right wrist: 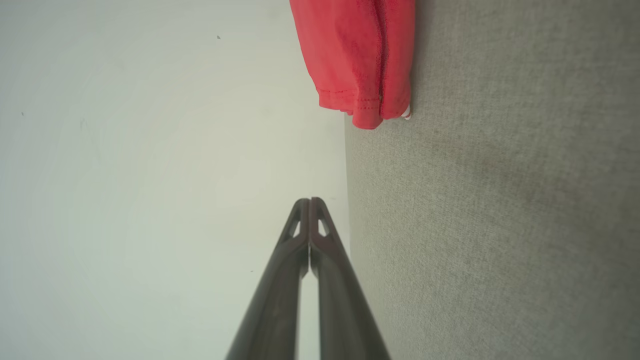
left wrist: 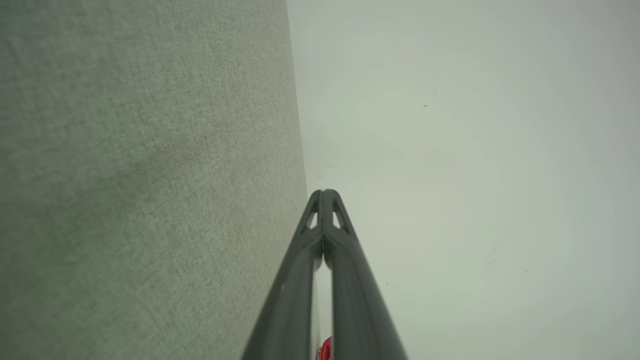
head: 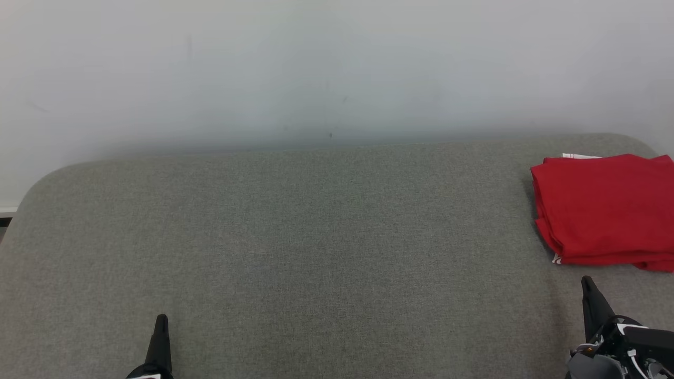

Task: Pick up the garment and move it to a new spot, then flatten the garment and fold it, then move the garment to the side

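Observation:
The red garment [head: 605, 210] lies folded in a neat stack at the far right of the grey fabric surface [head: 316, 252], with a bit of white showing at its back edge. Its hemmed edge [right wrist: 360, 60] shows at the top middle of the right wrist view. My right gripper [head: 586, 281] is shut and empty, a short way in front of the stack and not touching it; its fingertips [right wrist: 310, 201] are pressed together. At the lower left, far from the cloth, my left gripper [head: 161, 317] is shut with nothing in it, fingertips [left wrist: 325, 192] together.
The grey surface has rounded back corners and ends against a plain pale wall [head: 316, 68]. A strip of floor and skirting shows past its left edge [head: 6, 213].

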